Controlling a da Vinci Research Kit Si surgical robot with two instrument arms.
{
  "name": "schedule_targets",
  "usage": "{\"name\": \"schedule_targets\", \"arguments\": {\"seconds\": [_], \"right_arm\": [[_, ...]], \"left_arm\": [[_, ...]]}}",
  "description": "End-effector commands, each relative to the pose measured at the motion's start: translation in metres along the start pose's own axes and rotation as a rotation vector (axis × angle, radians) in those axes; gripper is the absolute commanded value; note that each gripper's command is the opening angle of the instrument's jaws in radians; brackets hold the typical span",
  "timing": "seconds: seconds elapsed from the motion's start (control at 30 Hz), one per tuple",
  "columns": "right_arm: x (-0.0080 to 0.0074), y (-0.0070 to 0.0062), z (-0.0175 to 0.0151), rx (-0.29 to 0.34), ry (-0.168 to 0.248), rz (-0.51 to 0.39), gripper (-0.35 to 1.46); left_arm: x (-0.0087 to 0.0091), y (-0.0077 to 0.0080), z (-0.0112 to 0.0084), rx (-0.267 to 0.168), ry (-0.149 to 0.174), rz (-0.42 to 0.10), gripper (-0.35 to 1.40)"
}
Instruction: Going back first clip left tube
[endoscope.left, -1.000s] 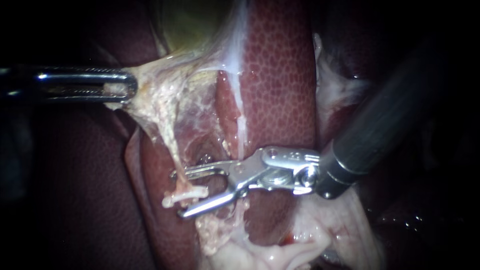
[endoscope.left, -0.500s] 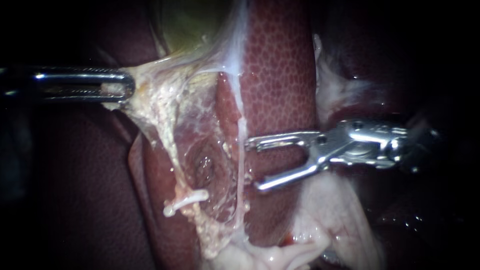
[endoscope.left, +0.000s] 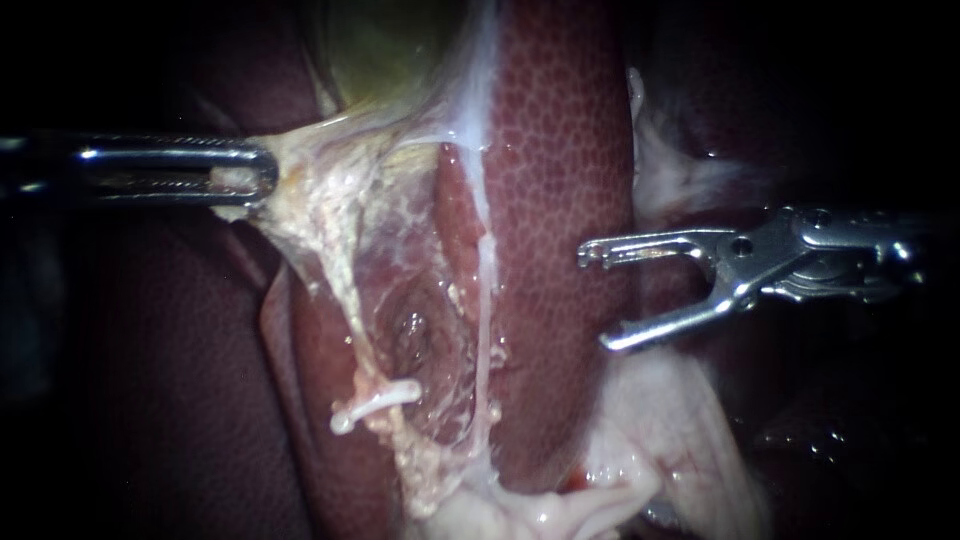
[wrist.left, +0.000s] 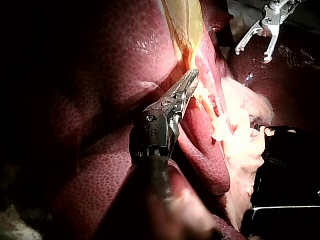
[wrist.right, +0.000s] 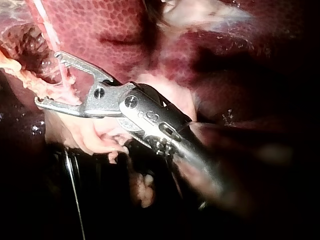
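My left instrument (endoscope.left: 240, 172) comes in from the left, its jaws shut on pale tissue below the yellow-green gallbladder (endoscope.left: 380, 50), which it holds stretched to the left. From that tissue the left tube (endoscope.left: 340, 290) runs down to a white clip (endoscope.left: 375, 400) lying across it. A thinner right tube (endoscope.left: 485, 300) hangs along the edge of the liver (endoscope.left: 560, 150). My right instrument (endoscope.left: 598, 298) hovers over the liver, well right of both tubes, with its jaws open and empty. The wrist views show the left instrument (wrist.left: 190, 82) shut on tissue and the right instrument (wrist.right: 47, 77) open.
Pale fatty tissue (endoscope.left: 640, 450) bulges under my right instrument. A raw hollow (endoscope.left: 410, 325) lies between the two tubes. In the left wrist view my right instrument (wrist.left: 255, 42) is seen far ahead, and a black holder (wrist.left: 285, 170) sits beside the tissue.
My right instrument has drawn back to the right and slightly up, away from the clip, with its jaws open throughout. The clip stays on the left tube. My left instrument has held still.
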Motion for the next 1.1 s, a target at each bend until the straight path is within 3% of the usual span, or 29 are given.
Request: {"name": "schedule_targets", "arguments": {"seconds": [0.03,0.13,0.37,0.67,1.1], "right_arm": [[-0.0002,0.0000,0.0001,-0.001,0.000,0.000,0.60],[-0.0002,0.0000,0.0001,-0.001,0.000,-0.001,0.60],[-0.0003,-0.0001,0.0002,-0.001,0.000,-0.002,0.60],[-0.0003,-0.0002,0.0003,-0.001,0.000,-0.002,0.60],[-0.0002,-0.0003,0.0005,-0.004,0.000,-0.007,0.60]], "left_arm": [[0.0003,0.0001,0.0004,-0.003,-0.001,0.003,-0.35],[0.0015,0.0007,0.0016,-0.007,-0.006,0.010,-0.35],[0.0041,0.0024,0.0054,-0.002,0.023,0.025,-0.35],[0.0063,0.0018,0.0106,0.022,0.057,0.037,-0.35],[0.0068,0.0019,0.0114,0.027,0.063,0.046,-0.35]]}}
